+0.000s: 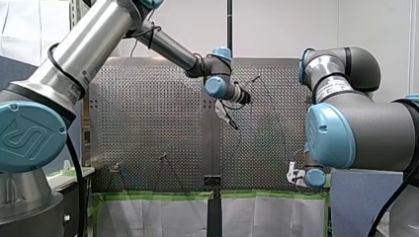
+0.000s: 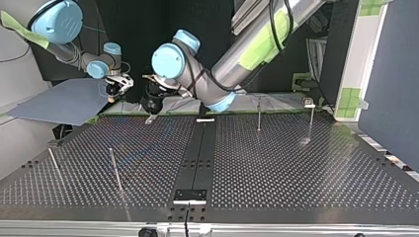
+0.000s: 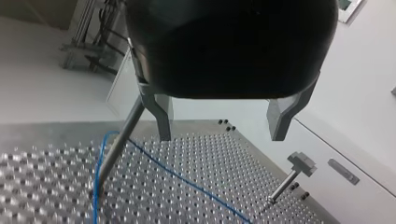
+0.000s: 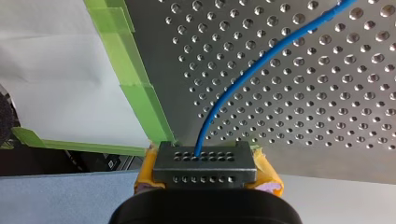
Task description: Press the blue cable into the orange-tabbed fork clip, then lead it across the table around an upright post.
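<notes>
- The right claw (image 4: 204, 161), with yellow pads, is pressed together on the blue cable (image 4: 261, 60). The cable runs away from it over the perforated tabletop (image 4: 327, 93). The pinch must be firm, so that the cable does not slip when it is pulled.
- The left claw (image 3: 220, 135) hangs above the tabletop with its metal fingers spread and nothing between them. The cable lies under it, close beside a slanted post (image 3: 116, 151).
- The orange-tabbed clip cannot be found in any view, so the pressing is probably not yet done. The cable should lie straight over the fork slot before it is pushed down.
- In the top view a thin post (image 2: 114, 168) stands at the lower left and a T-headed post (image 2: 310, 116) at the upper right. The cable could catch on them.
- Green tape (image 4: 140, 88) borders the tabletop near the right claw.
</notes>
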### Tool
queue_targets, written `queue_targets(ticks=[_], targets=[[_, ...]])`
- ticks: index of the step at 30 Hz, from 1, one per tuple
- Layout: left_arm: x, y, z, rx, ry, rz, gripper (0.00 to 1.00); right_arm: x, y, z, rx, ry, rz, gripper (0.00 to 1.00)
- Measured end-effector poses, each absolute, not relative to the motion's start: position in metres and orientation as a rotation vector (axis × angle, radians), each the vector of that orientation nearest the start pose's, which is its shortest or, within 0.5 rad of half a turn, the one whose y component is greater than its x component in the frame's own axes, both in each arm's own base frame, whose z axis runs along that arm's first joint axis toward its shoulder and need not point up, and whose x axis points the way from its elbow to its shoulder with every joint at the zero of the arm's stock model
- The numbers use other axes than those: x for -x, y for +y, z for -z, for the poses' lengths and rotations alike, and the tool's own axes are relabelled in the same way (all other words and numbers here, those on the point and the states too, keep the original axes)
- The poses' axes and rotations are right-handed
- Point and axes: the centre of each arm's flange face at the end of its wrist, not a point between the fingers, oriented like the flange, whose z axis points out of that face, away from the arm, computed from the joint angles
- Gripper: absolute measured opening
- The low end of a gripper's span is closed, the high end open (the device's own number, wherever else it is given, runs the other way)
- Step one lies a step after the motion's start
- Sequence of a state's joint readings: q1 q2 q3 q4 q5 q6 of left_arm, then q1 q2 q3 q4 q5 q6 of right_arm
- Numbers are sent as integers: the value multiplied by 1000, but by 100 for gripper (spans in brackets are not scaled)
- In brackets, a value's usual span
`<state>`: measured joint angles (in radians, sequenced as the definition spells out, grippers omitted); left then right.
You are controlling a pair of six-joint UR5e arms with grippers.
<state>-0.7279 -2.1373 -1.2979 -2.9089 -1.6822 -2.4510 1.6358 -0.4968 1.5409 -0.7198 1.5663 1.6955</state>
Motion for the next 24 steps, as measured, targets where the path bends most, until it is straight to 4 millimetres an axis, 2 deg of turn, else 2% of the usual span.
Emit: queue_targets(ticks=[3, 13, 24], targets=[[-448, -557, -305, 251, 1731, 1140, 100, -174, -623, 100, -1430, -1515, -1157, 0], [-472, -565, -343, 332, 1633, 1191, 100, -174, -623, 101, -1427, -1524, -1166, 0], [-478, -594, -349, 350, 1609, 1203, 100, -177, -622, 101, -1441, -1525, -1176, 0]])
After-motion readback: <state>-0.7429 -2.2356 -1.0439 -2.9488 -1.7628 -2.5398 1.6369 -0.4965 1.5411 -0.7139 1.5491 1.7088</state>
